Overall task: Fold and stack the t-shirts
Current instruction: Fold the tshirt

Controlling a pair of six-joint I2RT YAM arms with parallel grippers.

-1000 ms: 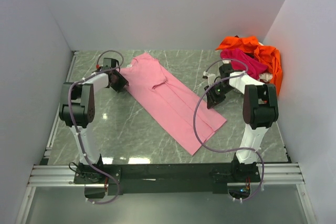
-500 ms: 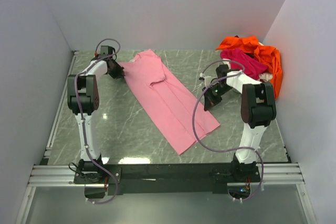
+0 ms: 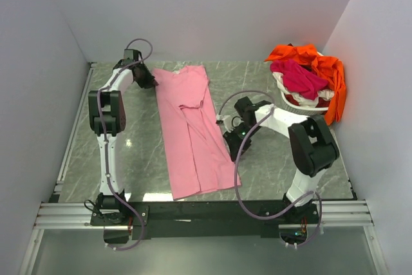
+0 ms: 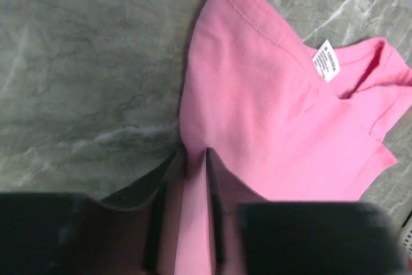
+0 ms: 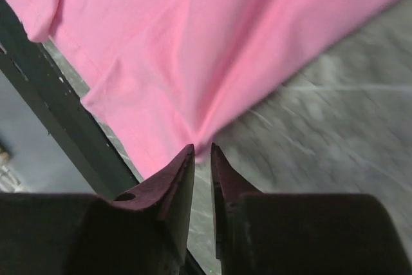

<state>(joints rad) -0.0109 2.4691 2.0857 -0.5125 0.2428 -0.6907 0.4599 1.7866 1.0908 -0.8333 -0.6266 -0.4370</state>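
The light pink t-shirt (image 3: 193, 127) lies as a long strip down the middle of the table, collar at the far end. My left gripper (image 3: 147, 80) is at its far left corner. In the left wrist view that gripper (image 4: 195, 152) is shut on the pink t-shirt (image 4: 277, 94), with cloth running between the fingers. My right gripper (image 3: 230, 141) is at the shirt's near right edge. In the right wrist view it (image 5: 202, 147) pinches the pink t-shirt (image 5: 193, 43), whose folds draw to its tips. The magenta t-shirt (image 3: 299, 76) and orange t-shirt (image 3: 331, 75) are heaped at the far right.
A white basket (image 3: 293, 102) holds the magenta and orange heap against the right wall. Grey walls close in the left, back and right sides. The dark metal rail (image 3: 206, 210) runs along the near edge, close to the pink shirt's hem, also seen as the rail (image 5: 51, 114).
The pink shirt has swung from a diagonal lie to nearly straight down the table. My left gripper moved farther back; my right gripper moved left and nearer, both carrying cloth.
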